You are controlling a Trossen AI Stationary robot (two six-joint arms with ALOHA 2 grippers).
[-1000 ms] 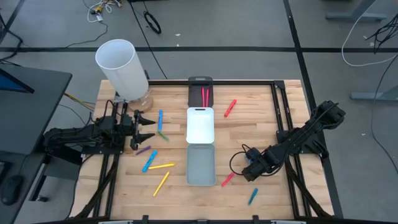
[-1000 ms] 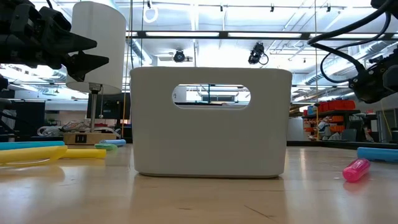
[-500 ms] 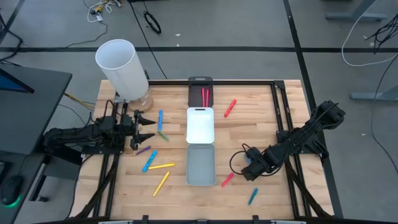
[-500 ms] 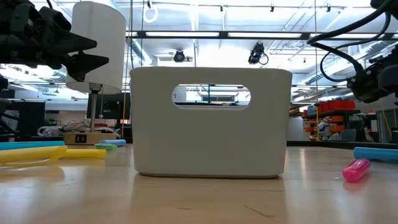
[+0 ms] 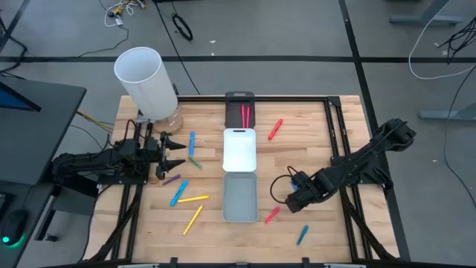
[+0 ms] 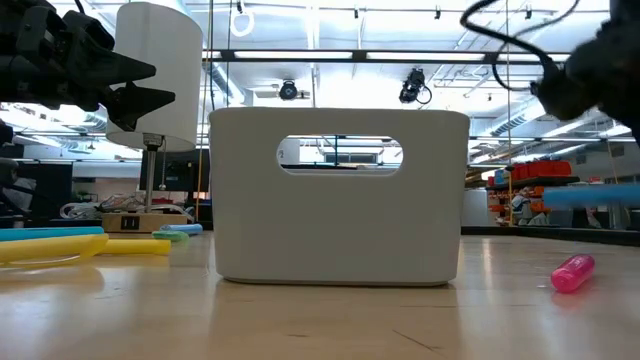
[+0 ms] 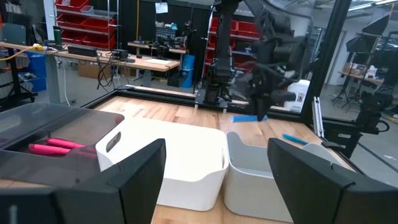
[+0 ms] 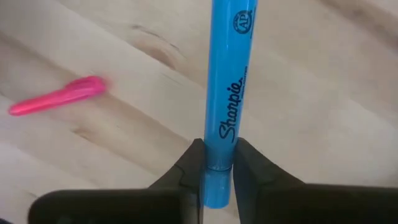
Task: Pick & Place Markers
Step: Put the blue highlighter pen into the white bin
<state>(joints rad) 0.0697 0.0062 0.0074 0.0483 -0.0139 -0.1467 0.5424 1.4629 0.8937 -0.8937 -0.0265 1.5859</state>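
Right gripper (image 8: 217, 163) is clamped on one blue marker (image 8: 227, 81) with one pink marker (image 8: 57, 98) lying off beside its jaws, while left gripper (image 5: 176, 152) just sits wide open.

Two pink markers (image 7: 53, 147) lie in the black tray (image 7: 37, 124) beside the white tray (image 7: 180, 158) and grey tray (image 7: 261, 180).

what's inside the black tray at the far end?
Two pink markers lie side by side in the black tray, also visible in the left wrist view. Nothing else shows inside; its near wall hides part of the floor in the wrist view.
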